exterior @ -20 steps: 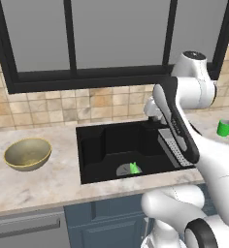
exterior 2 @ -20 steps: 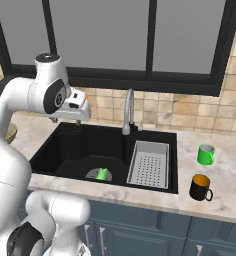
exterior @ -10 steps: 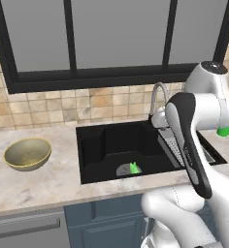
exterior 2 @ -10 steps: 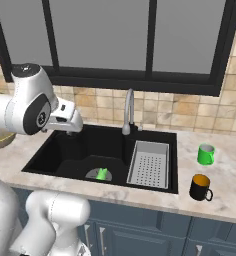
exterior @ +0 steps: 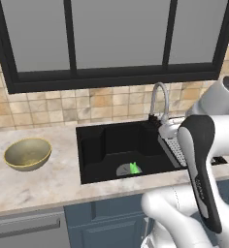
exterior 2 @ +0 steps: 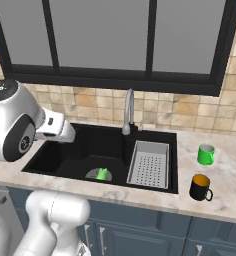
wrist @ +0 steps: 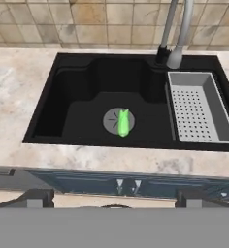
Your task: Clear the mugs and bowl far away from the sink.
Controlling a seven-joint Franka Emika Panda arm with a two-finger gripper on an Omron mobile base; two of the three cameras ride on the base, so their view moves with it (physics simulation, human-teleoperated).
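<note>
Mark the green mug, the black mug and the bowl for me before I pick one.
green mug (exterior 2: 206, 154), right base view, on its side wall.
black mug (exterior 2: 199, 187), right base view, on its dark body below the orange inside.
bowl (exterior: 27, 154), left base view, on its inner surface.

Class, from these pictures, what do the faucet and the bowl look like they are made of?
Faucet: probably brushed metal, going by its even grey, softly shaded curved neck.
Bowl: likely glazed ceramic, with a smooth olive-tan body and yellowish rim; coloured plastic cannot be ruled out.
</note>
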